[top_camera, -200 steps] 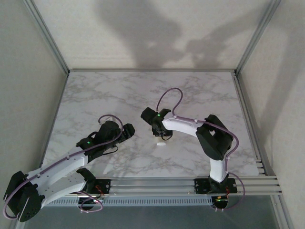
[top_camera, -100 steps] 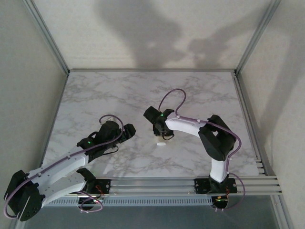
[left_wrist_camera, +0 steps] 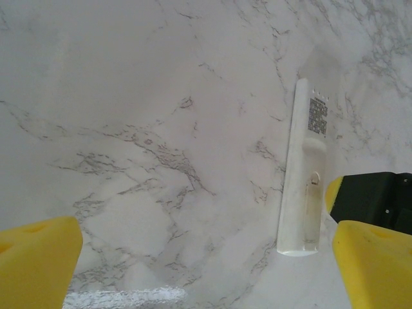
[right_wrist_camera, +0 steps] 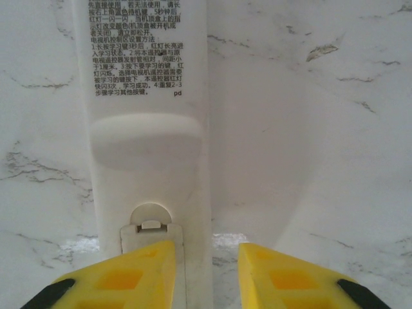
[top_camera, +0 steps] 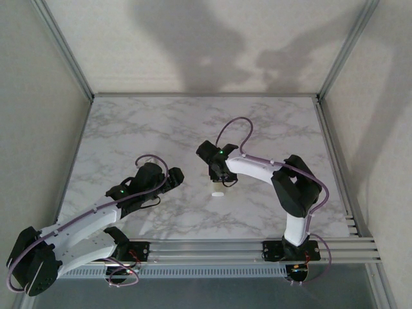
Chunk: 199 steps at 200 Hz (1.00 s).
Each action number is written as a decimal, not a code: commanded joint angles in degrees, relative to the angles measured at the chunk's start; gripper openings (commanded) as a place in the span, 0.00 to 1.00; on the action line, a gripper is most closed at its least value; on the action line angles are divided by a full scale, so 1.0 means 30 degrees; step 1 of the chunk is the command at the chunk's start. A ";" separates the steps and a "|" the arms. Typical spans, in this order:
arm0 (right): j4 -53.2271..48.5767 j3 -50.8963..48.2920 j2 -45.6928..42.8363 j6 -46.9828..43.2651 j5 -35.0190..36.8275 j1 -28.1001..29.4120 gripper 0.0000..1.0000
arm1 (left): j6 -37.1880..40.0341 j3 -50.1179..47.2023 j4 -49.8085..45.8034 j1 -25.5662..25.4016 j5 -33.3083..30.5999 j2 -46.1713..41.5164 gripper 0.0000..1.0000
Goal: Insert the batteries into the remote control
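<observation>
Since 1 second ago, your right fingers point(top_camera: 221, 178) have hardly moved in the top picture. They are still close to the remote control point(top_camera: 218, 193). The right arm's elbow has gone a bit to the right. The remote control has stayed in the same spot, near the middle of the desk point(top_camera: 129, 129). Your left fingers point(top_camera: 172, 176) have hardly moved and sit just left of the middle.

The remote control is a long, thin, white bar that lies flat with its back up. In the right wrist picture it runs down the left half. You can see small black print on it, a smooth raised step across it, and a little round tab near its lower end. The desk is smooth, like white marble with grey veins.

Your right fingers are yellow blocks, only a little way apart, with part of the remote control and a little bare desk between them. 1 of them sits over the near end of the remote control, and I cannot tell if it touches.

Your left fingers are spread very wide, at the 2 bottom corners of the left wrist picture, and they hold nothing. The remote control lies at the right of that picture.
</observation>
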 commanded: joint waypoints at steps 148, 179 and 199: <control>-0.0119 -0.0406 -0.0392 0.1352 0.0411 0.2153 0.65 | 0.0606 0.0818 0.0474 0.0226 0.0052 0.1002 1.00; 0.0475 -0.1006 0.0014 0.1518 0.0108 0.2148 0.65 | 0.0643 0.0863 0.0501 0.0247 0.0085 0.1003 1.00; 0.0828 -0.1247 0.0427 0.1594 -0.0153 0.2130 0.64 | 0.0656 0.0905 0.0485 0.0249 0.0081 0.1039 1.00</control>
